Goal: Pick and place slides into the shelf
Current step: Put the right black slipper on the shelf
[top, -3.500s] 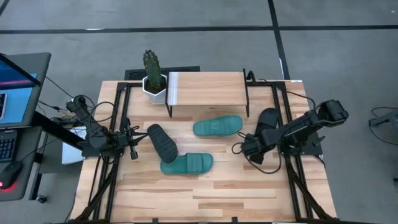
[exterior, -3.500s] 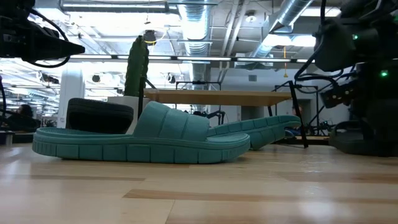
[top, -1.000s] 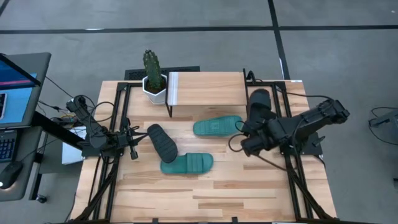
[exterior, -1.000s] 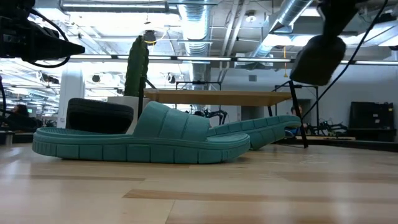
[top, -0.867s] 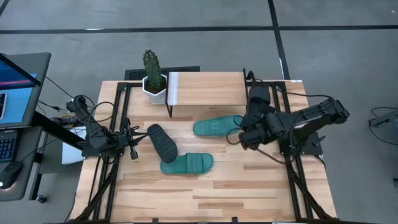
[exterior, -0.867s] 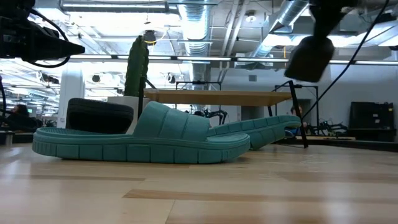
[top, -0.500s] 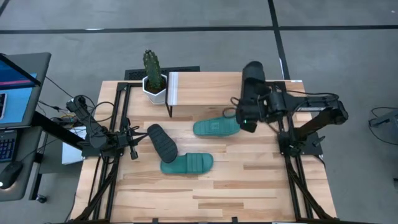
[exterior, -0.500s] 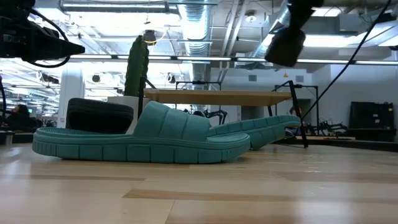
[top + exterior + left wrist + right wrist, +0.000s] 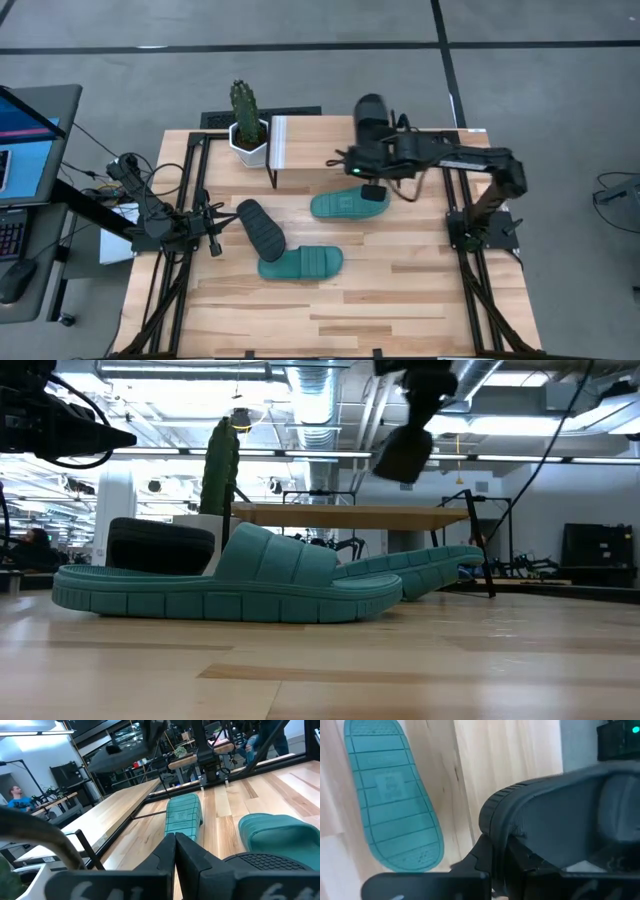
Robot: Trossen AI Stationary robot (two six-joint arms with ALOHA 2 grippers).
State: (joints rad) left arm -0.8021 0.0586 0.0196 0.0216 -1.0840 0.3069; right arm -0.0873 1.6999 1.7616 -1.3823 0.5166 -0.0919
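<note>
A black slide (image 9: 372,118) is held clenched in the right gripper (image 9: 372,158) above the shelf (image 9: 330,140), evidently for placing there.

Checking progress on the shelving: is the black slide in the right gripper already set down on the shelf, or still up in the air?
Still in the air. The low view shows the black slide hanging clear above the shelf board, held by the right gripper.
</note>
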